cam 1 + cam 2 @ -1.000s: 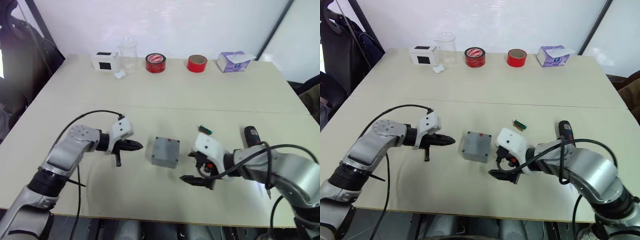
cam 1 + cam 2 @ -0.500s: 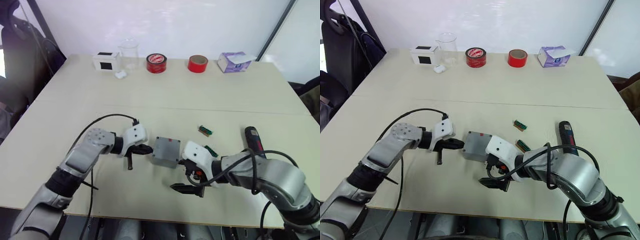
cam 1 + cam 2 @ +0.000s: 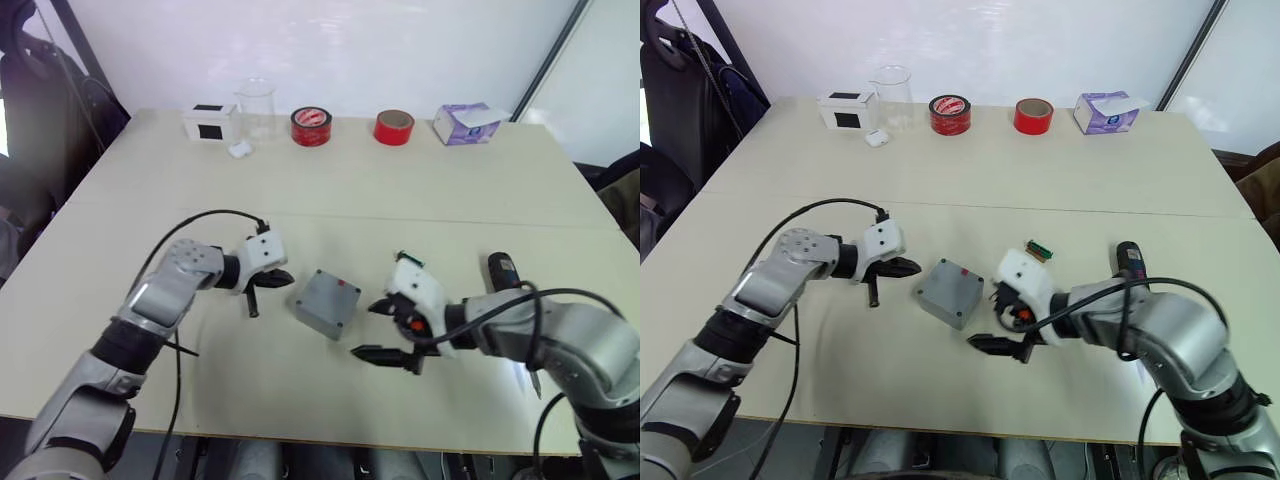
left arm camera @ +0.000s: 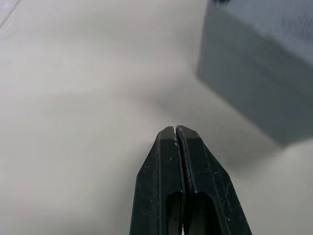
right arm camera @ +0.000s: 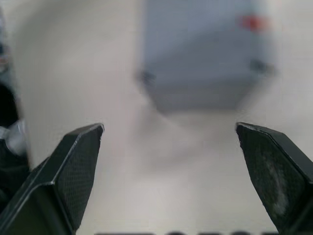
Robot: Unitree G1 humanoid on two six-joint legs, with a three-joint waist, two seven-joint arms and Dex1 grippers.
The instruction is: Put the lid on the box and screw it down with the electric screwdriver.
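Note:
The grey box (image 3: 327,302), with a small red mark on its top face, lies turned at an angle on the table between my two grippers. The lid is out of view as a separate piece. Just left of the box, my left gripper (image 3: 288,279) points at its corner with fingers (image 4: 175,147) pressed shut on nothing, a small gap from the box (image 4: 259,73). On the other side, my right gripper (image 3: 368,330) is open, facing the box (image 5: 205,58) without touching it. Beyond my right forearm, the black electric screwdriver (image 3: 503,270) lies on the table.
A small green-brown piece (image 3: 410,260) lies behind my right gripper. Along the far edge stand a white box with a black label (image 3: 211,122), a glass beaker (image 3: 256,105), two red tape rolls (image 3: 311,126) (image 3: 394,127) and a purple tissue box (image 3: 466,124).
The box has turned so a corner faces the front. My left gripper has moved a little toward it, and my right gripper has stayed almost where it was.

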